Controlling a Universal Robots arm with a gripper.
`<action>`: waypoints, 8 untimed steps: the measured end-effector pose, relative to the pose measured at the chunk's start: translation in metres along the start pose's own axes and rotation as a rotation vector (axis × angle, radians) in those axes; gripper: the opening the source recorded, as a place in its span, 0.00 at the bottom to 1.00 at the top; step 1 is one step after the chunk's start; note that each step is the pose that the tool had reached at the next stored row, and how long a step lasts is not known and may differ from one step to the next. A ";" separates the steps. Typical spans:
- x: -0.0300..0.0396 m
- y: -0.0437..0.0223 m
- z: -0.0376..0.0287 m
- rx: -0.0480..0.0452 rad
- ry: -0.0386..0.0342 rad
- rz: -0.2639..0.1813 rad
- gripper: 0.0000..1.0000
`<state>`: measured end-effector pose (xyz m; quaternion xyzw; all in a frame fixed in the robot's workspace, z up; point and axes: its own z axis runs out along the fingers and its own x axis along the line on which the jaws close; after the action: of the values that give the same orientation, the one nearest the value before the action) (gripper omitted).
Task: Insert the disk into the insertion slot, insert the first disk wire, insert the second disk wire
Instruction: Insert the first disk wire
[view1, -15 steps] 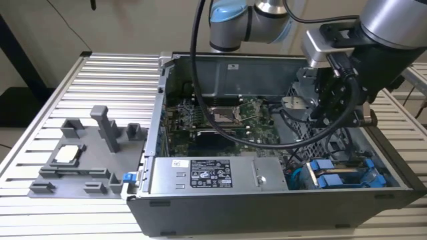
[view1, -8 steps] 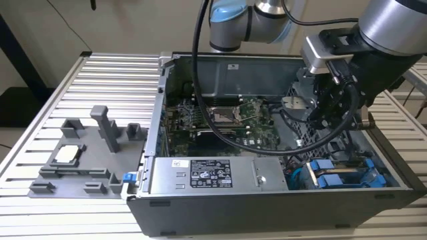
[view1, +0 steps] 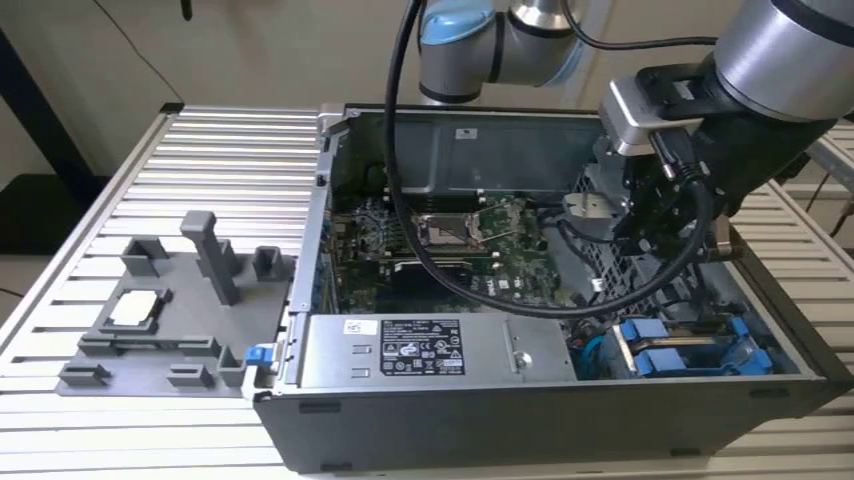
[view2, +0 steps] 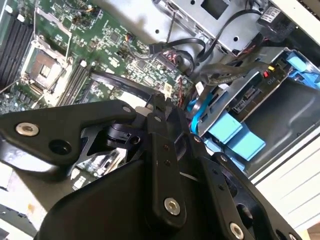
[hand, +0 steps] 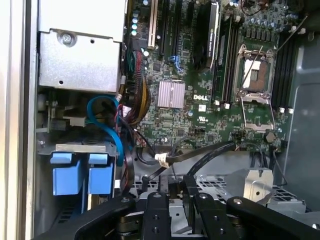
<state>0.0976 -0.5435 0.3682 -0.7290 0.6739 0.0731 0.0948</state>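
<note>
Blue carrier frame: inside case, 4 o'clock of motherboard, exterior view.
Gripper: over black cables, by motherboard edge.
Claw opening: part open.

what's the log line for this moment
black gripper: inside open grey computer case, by black cables; blue plastic tabs: at grey metal drive bay

Arm at exterior view's right, wrist bent fwd, tool pointing down.
</note>
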 end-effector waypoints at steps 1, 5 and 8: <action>0.0004 0.0001 0.0003 0.0005 -0.0069 0.000 0.26; 0.0050 0.0004 -0.0006 0.0014 -0.0186 0.000 0.26; 0.0086 0.0012 -0.0016 0.0015 -0.0206 0.000 0.26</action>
<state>0.0971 -0.5524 0.3677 -0.7283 0.6728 0.0801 0.1023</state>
